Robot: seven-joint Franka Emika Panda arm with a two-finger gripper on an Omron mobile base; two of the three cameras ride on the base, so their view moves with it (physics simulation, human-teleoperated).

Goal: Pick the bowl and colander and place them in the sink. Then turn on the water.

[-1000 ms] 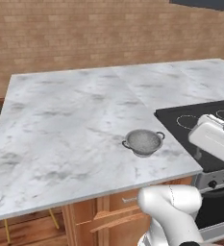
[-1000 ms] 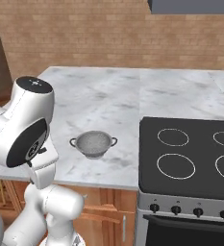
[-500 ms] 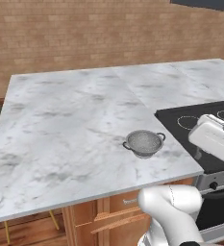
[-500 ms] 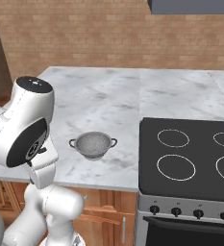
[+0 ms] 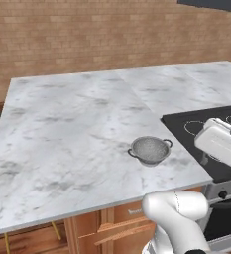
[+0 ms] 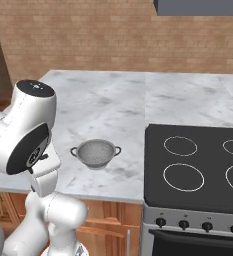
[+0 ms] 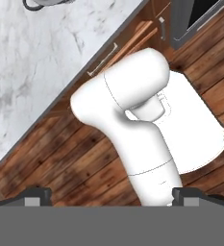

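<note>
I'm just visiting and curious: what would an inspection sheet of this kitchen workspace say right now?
Surface: grey-white marble counter, mostly bare.
Job's things: colander upright near the counter's front edge, beside the stovetop.
Clutter: nothing seen.
Grippers: gripper open, holding nothing, pointing down at the wooden floor, away from the colander.
Cables: nothing seen.
Surroundings: brick wall, wooden cabinets under the counter, oven knobs.

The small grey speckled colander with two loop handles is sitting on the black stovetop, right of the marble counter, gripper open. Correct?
Not quite. The small grey speckled colander with two loop handles sits on the white marble counter, left of the black stovetop, as the right base view shows. The gripper is open.
</note>
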